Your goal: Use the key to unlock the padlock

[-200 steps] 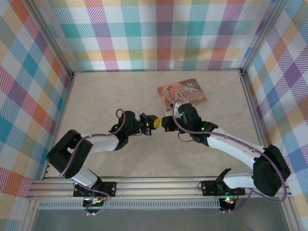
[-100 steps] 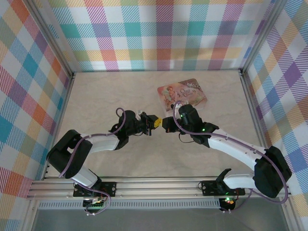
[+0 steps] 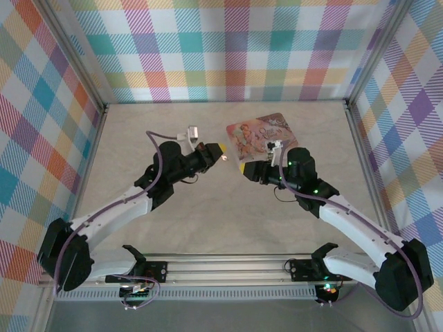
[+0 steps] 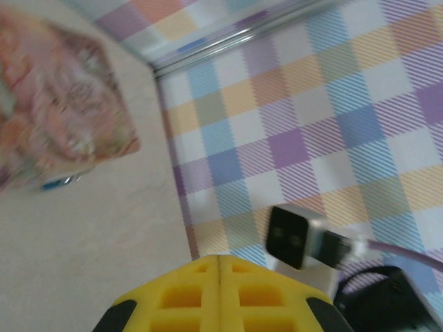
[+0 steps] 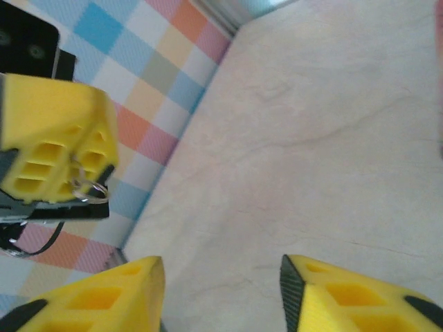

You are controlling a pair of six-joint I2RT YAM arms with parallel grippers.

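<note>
My left gripper (image 3: 220,150) hangs above the table's middle, its yellow jaws pressed together (image 4: 220,268). The right wrist view shows this gripper (image 5: 59,142) with the key (image 5: 90,185), a thin metal ring and sliver, dangling from its fingertips. My right gripper (image 3: 243,168) faces it a short way to the right, open (image 5: 221,283), with only bare table between its fingers. In the left wrist view the padlock (image 4: 54,183), a tiny blue body with a silvery bit, lies blurred on the table against the pink tin's edge.
The pink illustrated tin (image 3: 261,135) lies flat at the back right of the beige table (image 3: 159,221), just behind my right gripper. Plaid walls (image 3: 228,48) close in the back and both sides. A metal rail (image 3: 221,266) runs along the near edge.
Both grippers have drawn apart and shifted toward the back. The left arm has stretched out with the key. The right gripper, close against the left one before, now stands open near the tin.
</note>
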